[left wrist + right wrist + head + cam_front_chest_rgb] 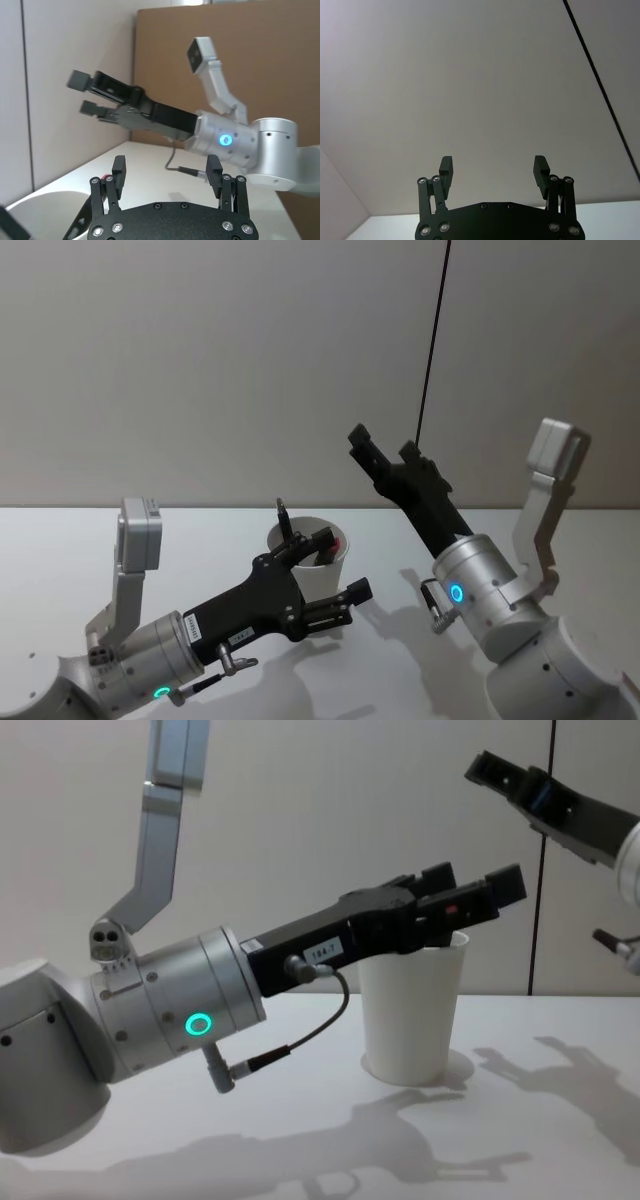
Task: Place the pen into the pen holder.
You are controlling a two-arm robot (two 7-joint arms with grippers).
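Left end effector (325, 578) reaches forward over the pen holder (318, 585), fingers spread wide, nothing gripped. In the head view one finger lies across the cup's mouth and the other sits outside the cup's near-right wall. Chest view: left end effector (470, 895) sits at rim level of the pen holder (410, 1010), fingertips just over the rolled rim. Left wrist view shows both fingers (118, 172) apart with open space between them.

Pen (326, 539): dark with a red end, inside the pen holder, right under the left end effector, leaning against the cup's rim. A red bit shows by the left finger in the left wrist view, too small to tell more.

Pen holder is a white paper cup standing upright on the white worktop (60, 570), directly below the left end effector.

Right end effector (385, 452) is raised well above and to the right of the cup, apart from everything, pointing up toward the wall. Its fingers (446, 169) are spread wide, empty. Dark seam runs down the wall behind it.
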